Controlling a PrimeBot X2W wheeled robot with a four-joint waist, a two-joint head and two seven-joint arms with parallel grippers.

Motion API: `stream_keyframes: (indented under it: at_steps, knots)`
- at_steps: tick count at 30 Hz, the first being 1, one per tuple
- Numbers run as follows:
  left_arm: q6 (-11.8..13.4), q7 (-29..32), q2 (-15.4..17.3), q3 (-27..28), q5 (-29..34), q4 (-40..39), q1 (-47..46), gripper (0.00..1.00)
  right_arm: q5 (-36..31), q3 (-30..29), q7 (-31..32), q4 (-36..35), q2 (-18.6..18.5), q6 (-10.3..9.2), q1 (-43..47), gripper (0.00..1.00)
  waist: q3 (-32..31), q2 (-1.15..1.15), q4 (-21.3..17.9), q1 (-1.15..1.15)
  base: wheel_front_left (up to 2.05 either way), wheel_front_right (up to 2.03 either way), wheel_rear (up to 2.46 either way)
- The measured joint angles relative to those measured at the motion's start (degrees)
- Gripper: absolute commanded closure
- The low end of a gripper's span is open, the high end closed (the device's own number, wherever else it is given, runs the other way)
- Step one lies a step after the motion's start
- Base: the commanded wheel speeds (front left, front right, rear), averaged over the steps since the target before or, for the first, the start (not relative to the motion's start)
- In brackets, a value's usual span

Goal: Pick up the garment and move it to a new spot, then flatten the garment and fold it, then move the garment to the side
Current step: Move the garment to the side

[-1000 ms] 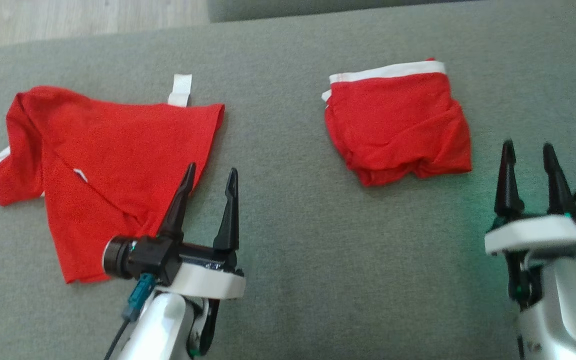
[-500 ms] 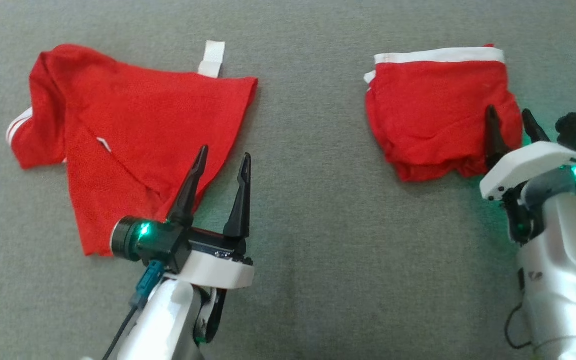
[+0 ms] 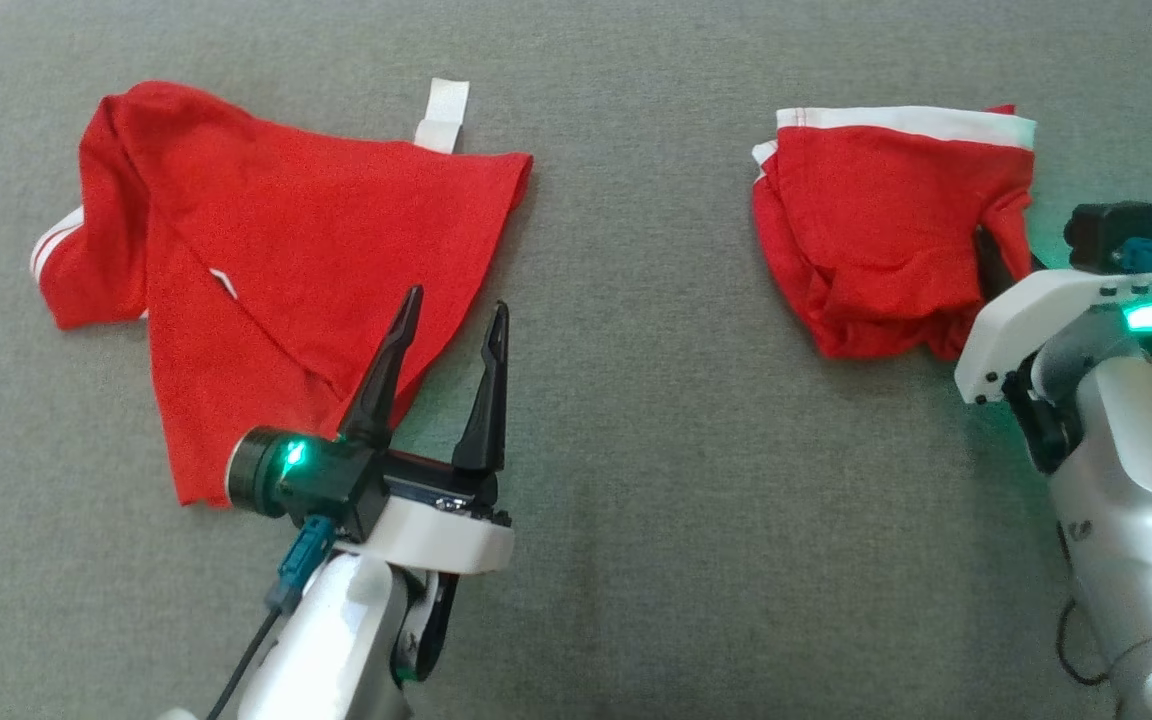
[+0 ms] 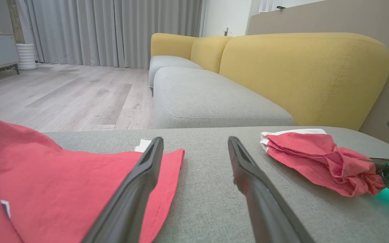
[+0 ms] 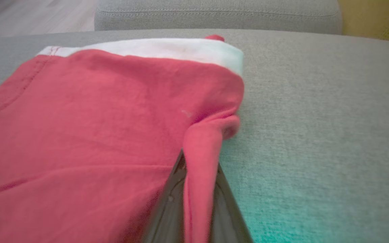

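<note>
Head view: my left tool [image 3: 457, 298] stands open and empty at the spread red garment's [image 3: 286, 250] edge on the grey cushion [image 3: 636, 450]. My right tool [image 3: 988, 262] is at the right edge of the folded red garment [image 3: 876, 230]. Left wrist view: fingers apart. Right wrist view: fingers pinch a red fold.

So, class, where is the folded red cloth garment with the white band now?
The garment lies on the grey fabric cushion, right side of the head view, its edge pinched in the jaws of the right gripper.
</note>
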Motion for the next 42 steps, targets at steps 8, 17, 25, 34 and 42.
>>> stream_keyframes:
  at_steps: [8,17,25,34,42]
  knots:
    - [0.09,0.00,0.00,0.11,-0.02,-0.09,0.00,0.00,0.04,7.88,-1.72,0.34,-7.26,0.00,-0.31,1.00,-0.76,0.00,-2.25,0.00,0.00,0.00,0.00]
    - [-0.05,0.00,-0.01,0.30,0.00,-0.64,-0.47,0.00,-0.11,10.05,-2.40,2.30,-21.75,0.00,-0.31,1.00,1.06,0.00,-2.84,0.00,0.00,0.00,0.00]
    - [-0.52,0.00,-0.01,1.12,0.26,-0.74,-1.29,0.00,-6.16,3.67,-3.81,5.34,-26.65,0.00,-1.07,1.00,2.82,0.00,-2.28,0.00,0.00,0.00,0.00]
    - [-0.54,0.00,-0.01,1.33,0.26,-0.76,-1.88,0.00,-12.34,-2.92,-4.85,6.00,-26.87,0.00,-2.21,1.00,3.85,0.00,-2.01,0.00,0.00,0.00,0.00]
    - [-0.53,0.00,-0.01,1.48,0.26,-0.71,-2.01,0.00,-16.40,-9.12,-6.04,4.68,-23.61,0.00,-2.25,0.00,2.82,0.00,-2.70,0.00,0.00,0.00,0.00]
